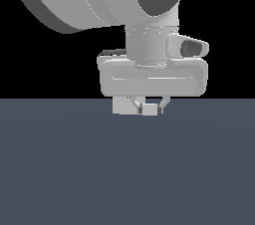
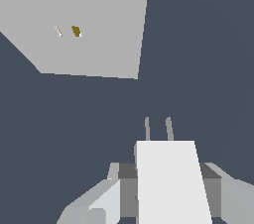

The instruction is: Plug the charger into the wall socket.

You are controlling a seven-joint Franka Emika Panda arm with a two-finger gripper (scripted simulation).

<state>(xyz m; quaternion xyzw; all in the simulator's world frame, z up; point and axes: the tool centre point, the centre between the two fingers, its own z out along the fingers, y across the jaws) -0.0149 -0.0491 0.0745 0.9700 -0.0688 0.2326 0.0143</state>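
From my exterior view I get the arm's big grey body filling the top of the picture, with the claw (image 1: 148,108) hanging just at the edge of the dark blue-grey floor (image 1: 127,169); the charger (image 1: 148,110) shows there only as a small pale box pinched between the fingers, and the wall socket (image 1: 121,105) peeks out as a light grey block partly hidden behind the claw, toward the exterior view's left. My wrist view gives me what that one cannot: the socket (image 2: 99,20) as a broad, flat, light grey face with 2 tiny holes, 1 yellowish-brown and 1 paler, and the charger (image 2: 171,183) as a plain off-white oblong with 2 thin grey prongs (image 2: 158,129) sticking out of its far end. The claw (image 2: 168,193) is closed down to the charger's width and grips it on both sides, a finger (image 2: 104,203) pressed against each flank. The prongs are well apart from the socket, with bare floor (image 2: 198,69) between them, and the socket's holes sit off to 1 side of the prongs' line.
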